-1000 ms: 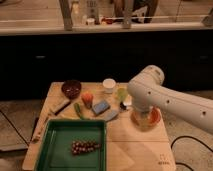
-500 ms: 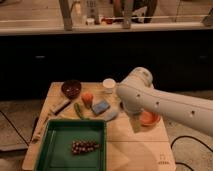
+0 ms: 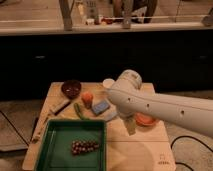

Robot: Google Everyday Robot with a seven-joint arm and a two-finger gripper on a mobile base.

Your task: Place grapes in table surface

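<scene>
1. Find the bunch of dark reddish-purple grapes [image 3: 84, 146] inside the green rectangular tray [image 3: 60, 136], off the light tan wooden tabletop [image 3: 140, 150].
2. Note the gripper [image 3: 131, 127] just beside the round orange bowl [image 3: 146, 120]: wide open, empty.
3. Expect light, soft, bruisable fruit (loosely joined); pinch gently mid-bunch.

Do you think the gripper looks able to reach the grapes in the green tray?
Probably yes: the gripper, jaws open, hangs beside the green tray; the grapes lie uncovered inside.

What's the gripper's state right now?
Gripper: open, holding nothing, hanging over the table surface beside the orange bowl; the grapes lie in the green tray.
</scene>
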